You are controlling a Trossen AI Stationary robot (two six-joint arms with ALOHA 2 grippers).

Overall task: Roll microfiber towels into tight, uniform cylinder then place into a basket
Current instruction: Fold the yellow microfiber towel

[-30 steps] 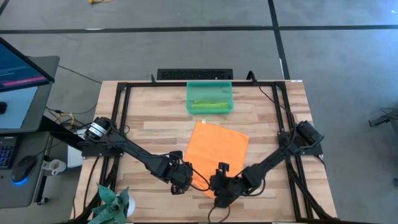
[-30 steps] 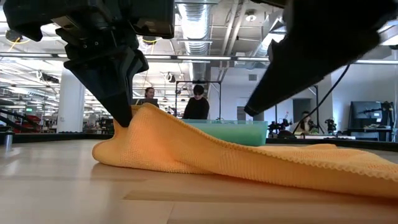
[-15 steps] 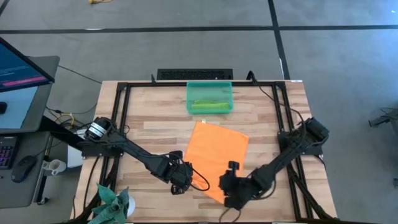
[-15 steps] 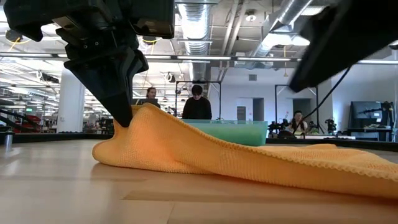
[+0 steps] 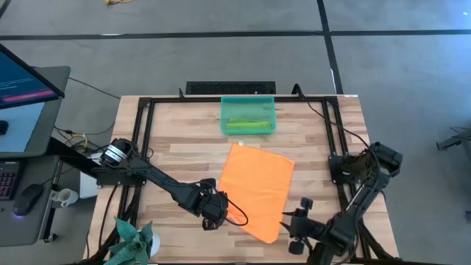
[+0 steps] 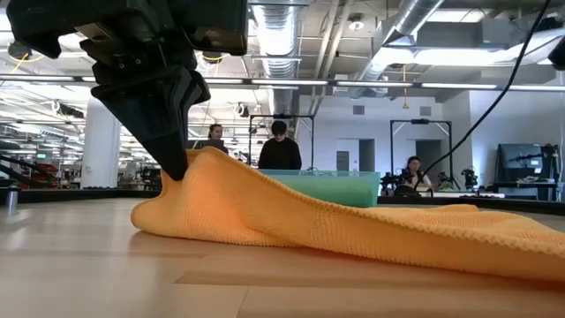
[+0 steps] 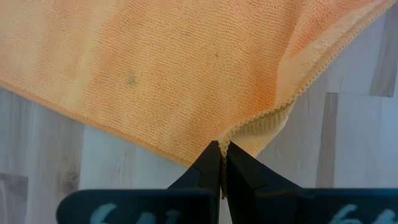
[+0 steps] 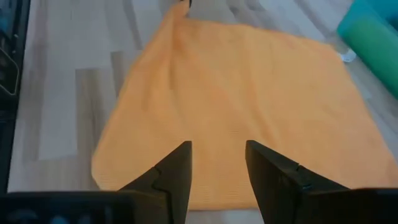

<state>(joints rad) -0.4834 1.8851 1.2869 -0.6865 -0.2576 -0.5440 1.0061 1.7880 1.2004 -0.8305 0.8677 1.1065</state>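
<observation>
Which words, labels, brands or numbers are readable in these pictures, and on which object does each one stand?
No text can be read in any view.
Monitor beside the table: its screen shows coloured bands, any writing too small to read.
Left gripper, shut on a corner of the orange towel: pale blurred marks on its body at the picture's edge, not legible.
Basket, green towel, right gripper: no markings visible.
</observation>
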